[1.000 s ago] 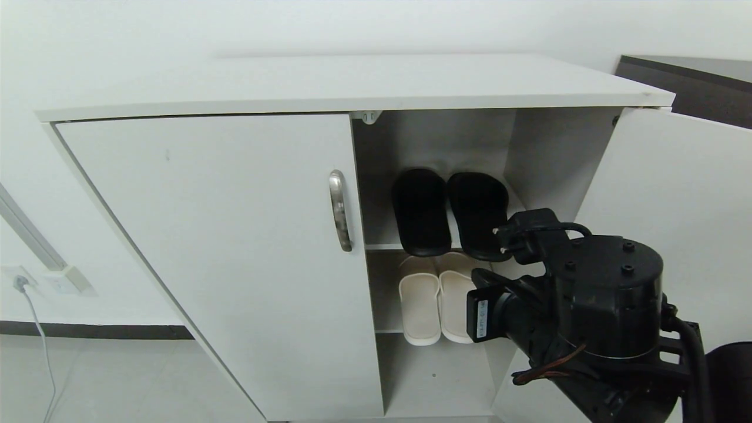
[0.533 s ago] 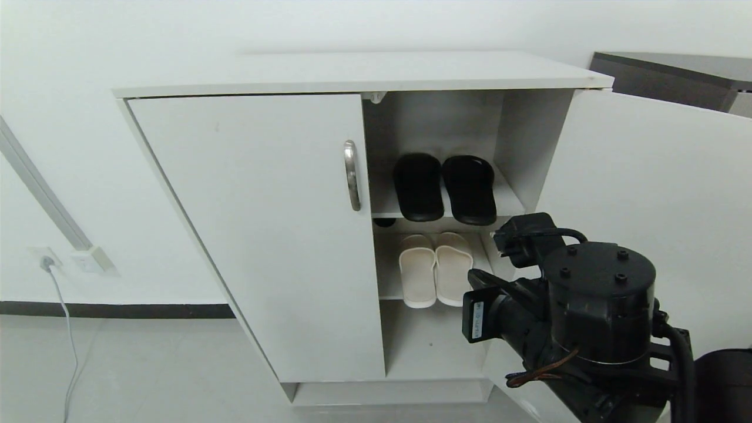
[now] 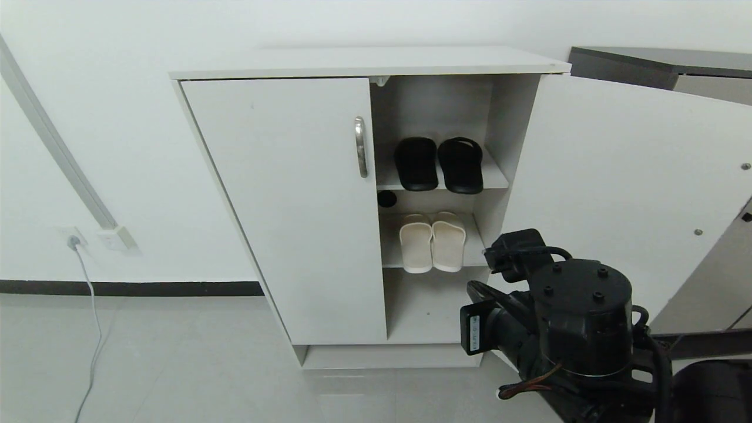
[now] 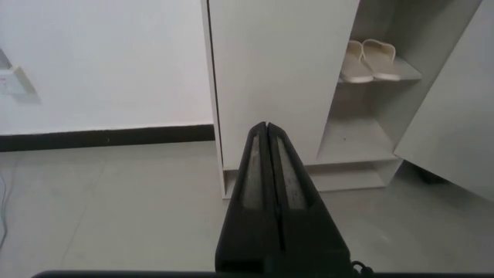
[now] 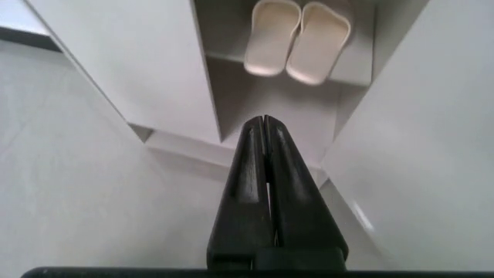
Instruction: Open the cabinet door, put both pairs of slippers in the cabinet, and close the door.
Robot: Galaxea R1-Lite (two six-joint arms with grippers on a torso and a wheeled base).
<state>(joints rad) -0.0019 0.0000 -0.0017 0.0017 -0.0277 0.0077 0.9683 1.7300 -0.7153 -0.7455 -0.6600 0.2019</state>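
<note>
The white cabinet (image 3: 282, 205) stands against the wall with its right door (image 3: 623, 188) swung wide open and its left door shut. A black pair of slippers (image 3: 437, 164) lies on the upper shelf. A cream pair of slippers (image 3: 432, 242) (image 4: 370, 60) (image 5: 297, 40) rests on the middle shelf. My right arm (image 3: 564, 329) hangs in front of the open door's lower edge. The right gripper (image 5: 266, 125) is shut and holds nothing, over the floor before the cabinet's base. The left gripper (image 4: 266, 127) is also shut and holds nothing, pointing at the closed left door.
A silver handle (image 3: 361, 147) sits on the closed left door. A wall socket with a cable (image 3: 88, 294) is at the lower left. A dark-topped piece of furniture (image 3: 675, 64) stands behind the open door. Grey floor (image 3: 176, 364) lies before the cabinet.
The whole head view has pulled back from the cabinet, so the cabinet looks smaller and more floor shows. Both slipper pairs stay on their shelves and the right door stays open.
</note>
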